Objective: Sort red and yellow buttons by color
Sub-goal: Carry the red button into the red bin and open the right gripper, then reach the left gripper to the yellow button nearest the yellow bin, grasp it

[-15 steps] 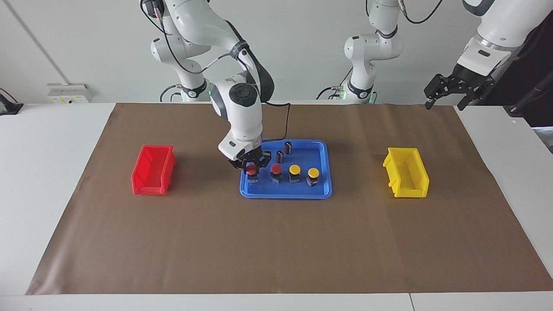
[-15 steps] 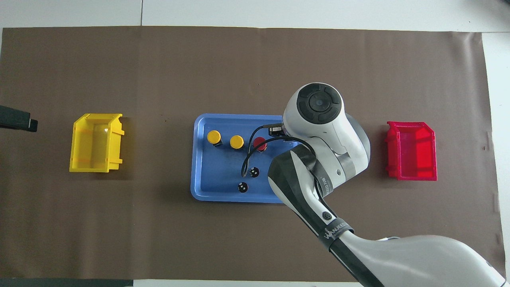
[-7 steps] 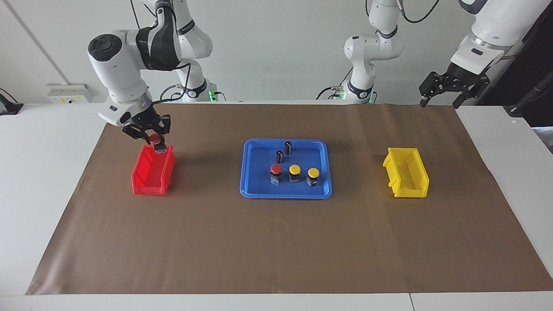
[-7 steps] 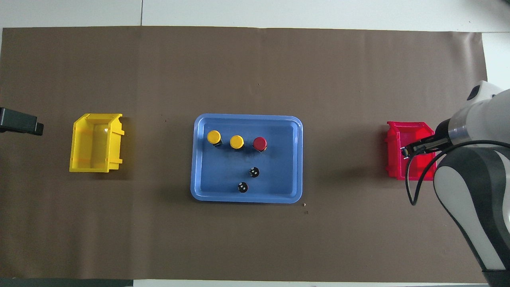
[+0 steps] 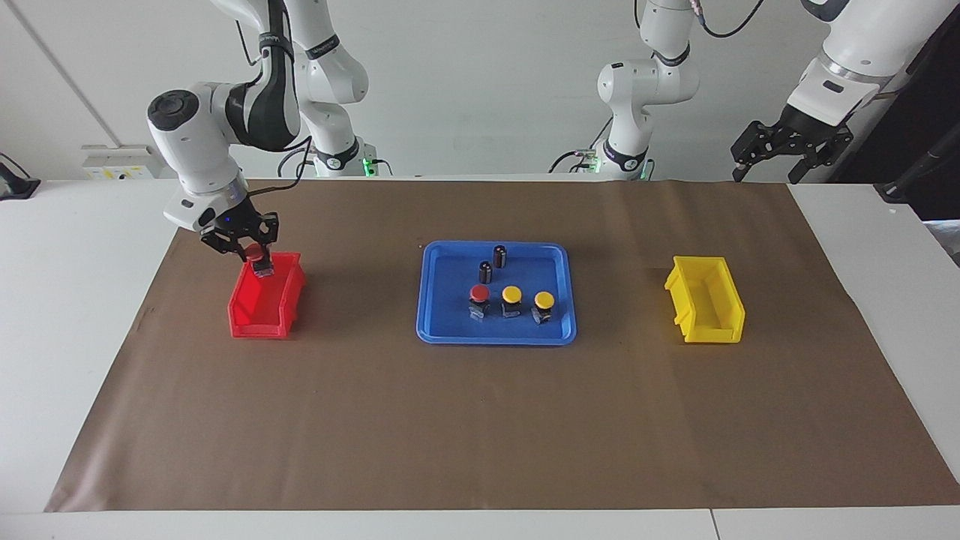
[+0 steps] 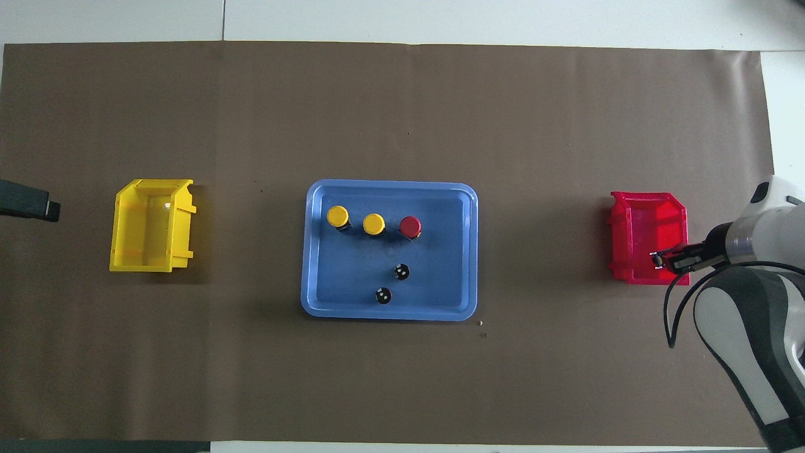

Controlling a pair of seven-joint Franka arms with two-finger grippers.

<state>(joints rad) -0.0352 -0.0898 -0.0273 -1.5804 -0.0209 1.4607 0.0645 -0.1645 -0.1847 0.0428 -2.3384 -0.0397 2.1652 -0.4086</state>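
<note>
Red button [image 5: 257, 254] is clamped in the right gripper [image 5: 259, 259], held over the red bin [image 5: 264, 313] at the edge nearest the robots, cap up, base hanging down into the bin's opening. Whether it touches the bin wall can't be told. In the overhead view only the gripper tip [image 6: 661, 259] shows over the bin [image 6: 648, 217]; the button itself is hidden there.

The rest of the buttons sit in the blue tray [image 5: 442, 330] at mid-table: second red button [image 5: 479, 293], then two yellow buttons [image 5: 511, 295] [image 5: 544, 301] in one row, upright, apart from each other, the red one toward the right arm's end. Same row from overhead: yellow, yellow [image 6: 373, 223], red. Two small dark cylinders [image 5: 499, 256] [image 5: 485, 271] stand in the same tray, nearer to the robots than the row.

No other item can be made out in the red bin. Yellow bin [image 5: 705, 309] at the left arm's end has nothing in it.

Left gripper [image 5: 771, 154] waits raised over the table corner at its own end, fingers spread, holding nothing.

Brown paper sheet [image 5: 480, 435] covers the table under everything. No readable labels or writing on bins, tray or buttons.
</note>
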